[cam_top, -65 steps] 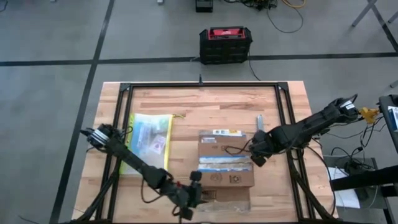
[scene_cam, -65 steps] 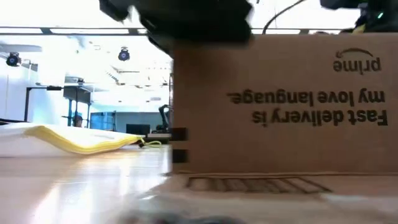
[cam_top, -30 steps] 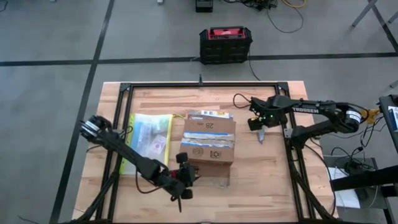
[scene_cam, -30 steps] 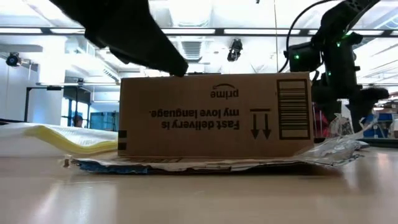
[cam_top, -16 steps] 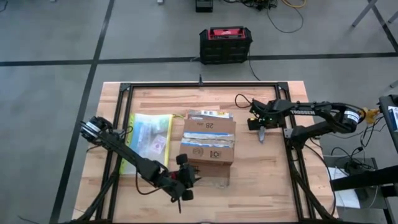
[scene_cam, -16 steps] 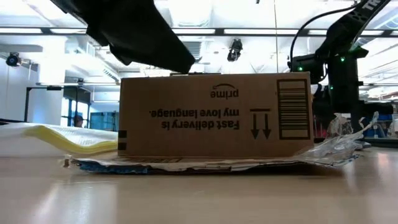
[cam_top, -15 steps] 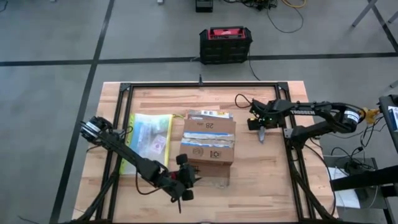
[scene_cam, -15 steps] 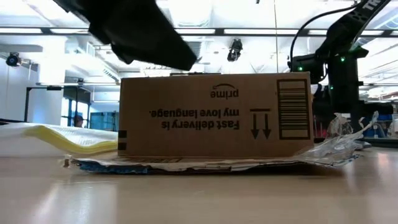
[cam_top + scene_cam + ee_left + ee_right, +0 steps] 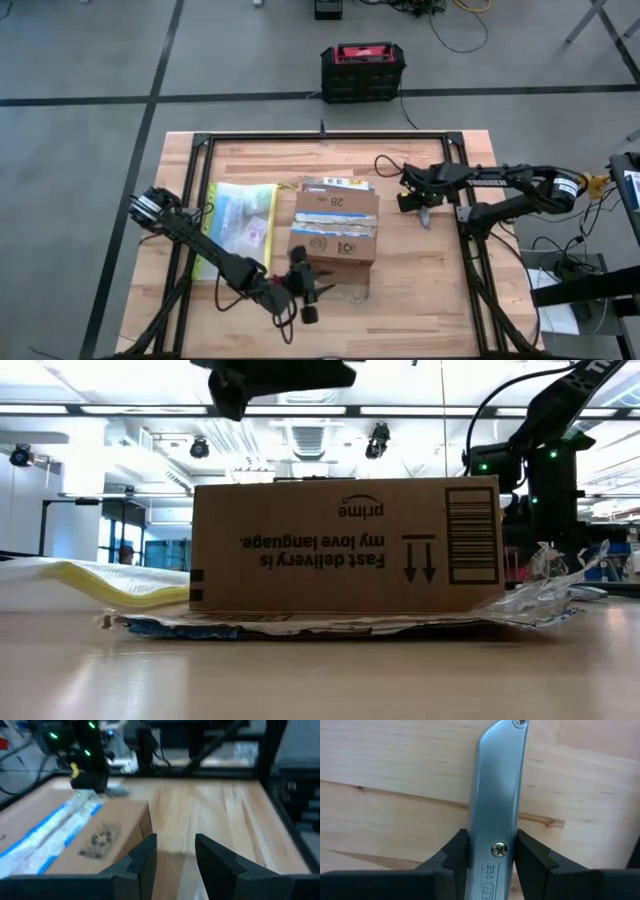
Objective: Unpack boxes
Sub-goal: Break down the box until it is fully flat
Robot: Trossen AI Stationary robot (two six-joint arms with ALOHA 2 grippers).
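The brown cardboard box (image 9: 335, 232) stands at mid-table, its printing upside down in the low view (image 9: 345, 545). Its underside rests on crumpled plastic wrap (image 9: 540, 598). My right gripper (image 9: 423, 208) points down to the right of the box, shut on a silver utility knife (image 9: 497, 785) that lies on the wood. My left gripper (image 9: 312, 288) hovers open by the box's near edge (image 9: 75, 840), with nothing between its fingers (image 9: 175, 855). My right gripper pinches the knife's body by its two long sides, level with the screw (image 9: 498, 851), one finger (image 9: 457, 851) on each side. The fingers come from above and point down, straddling the knife crosswise. The knife lies flat on the table.
A clear yellow-edged pouch (image 9: 240, 225) lies left of the box. Black frame rails (image 9: 465, 215) run along the table's sides and far edge. A black and red case (image 9: 362, 70) sits on the floor beyond the far edge. Bare wood lies near the front right.
My right gripper has sunk a little onto the knife. My left gripper has risen and tipped up toward level, clearing the box's top in the low view. The box has moved left and toward the table's far edge.
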